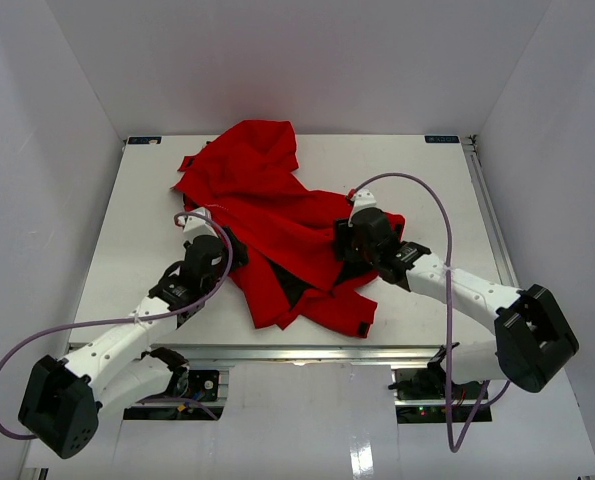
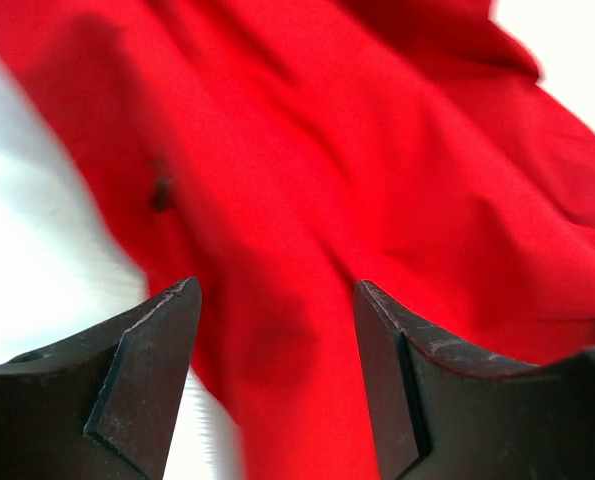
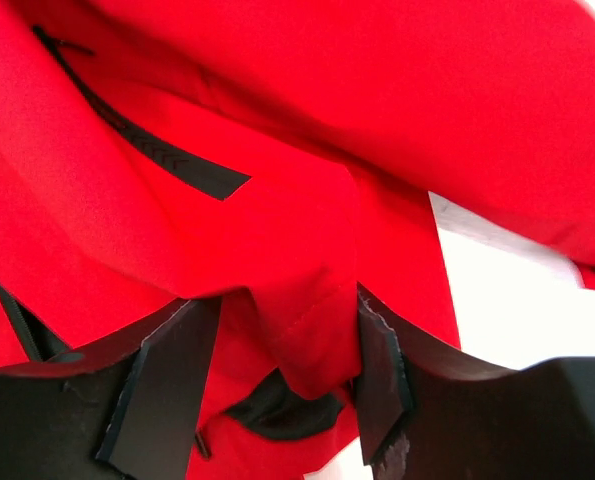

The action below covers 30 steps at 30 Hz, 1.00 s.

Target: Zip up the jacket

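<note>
The red jacket [image 1: 277, 220] lies crumpled on the white table [image 1: 427, 180], bunched toward the back with its hem near the front edge. My left gripper [image 1: 209, 255] moves above the jacket's left edge. In the left wrist view the left gripper [image 2: 275, 290] stands open, and red jacket cloth [image 2: 377, 170] lies under and beyond the gap. My right gripper [image 1: 362, 240] moves above the jacket's right side. In its wrist view the right gripper [image 3: 287, 300] is open around a loose fold of jacket [image 3: 377, 90]. A dark zipper strip [image 3: 137, 135] and black lining [image 3: 277, 410] show.
White walls enclose the table on the left, back and right. A metal rail [image 1: 307, 352] runs along the near edge between the arm bases. Purple cables [image 1: 447, 230] loop off both arms. Bare table shows on either side of the jacket.
</note>
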Each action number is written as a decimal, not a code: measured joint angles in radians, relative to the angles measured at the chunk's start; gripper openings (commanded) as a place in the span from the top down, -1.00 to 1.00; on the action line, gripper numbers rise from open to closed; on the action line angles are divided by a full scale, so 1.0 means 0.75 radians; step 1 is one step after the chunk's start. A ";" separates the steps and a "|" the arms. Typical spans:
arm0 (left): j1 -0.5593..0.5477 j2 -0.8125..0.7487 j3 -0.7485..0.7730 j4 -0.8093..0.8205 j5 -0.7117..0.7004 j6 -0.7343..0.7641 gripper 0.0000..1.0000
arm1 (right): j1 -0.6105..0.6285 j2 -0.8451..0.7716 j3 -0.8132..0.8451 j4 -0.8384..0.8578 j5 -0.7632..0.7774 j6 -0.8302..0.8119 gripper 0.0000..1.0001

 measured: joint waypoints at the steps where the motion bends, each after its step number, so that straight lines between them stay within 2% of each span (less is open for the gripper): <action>1: 0.000 -0.011 0.005 0.003 0.026 0.009 -0.46 | 0.035 -0.006 0.023 -0.025 0.038 -0.027 -0.18; 5: -0.001 -0.028 -0.003 0.037 0.111 0.018 -0.48 | 0.185 -0.007 0.089 -0.055 0.163 -0.164 -0.18; 10: -0.001 -0.117 -0.121 0.126 0.141 0.021 -0.49 | 0.311 0.081 0.179 -0.149 0.312 -0.265 -0.24; 15: -0.001 -0.273 -0.242 0.211 0.119 0.032 -0.49 | 0.317 0.204 0.326 -0.381 0.463 -0.206 -0.32; 19: -0.001 -0.325 -0.249 0.229 0.108 0.033 -0.49 | 0.317 0.198 0.396 -0.576 0.558 -0.090 -0.40; 24: -0.001 -0.338 -0.249 0.243 0.097 0.033 -0.48 | 0.319 0.167 0.492 -0.782 0.650 0.029 -0.38; 28: -0.001 -0.338 -0.249 0.242 0.075 0.033 -0.48 | 0.354 0.105 0.506 -0.806 0.652 0.013 -0.33; 30: -0.001 -0.340 -0.249 0.235 0.046 0.030 -0.48 | 0.399 0.080 0.485 -0.719 0.606 -0.060 -0.31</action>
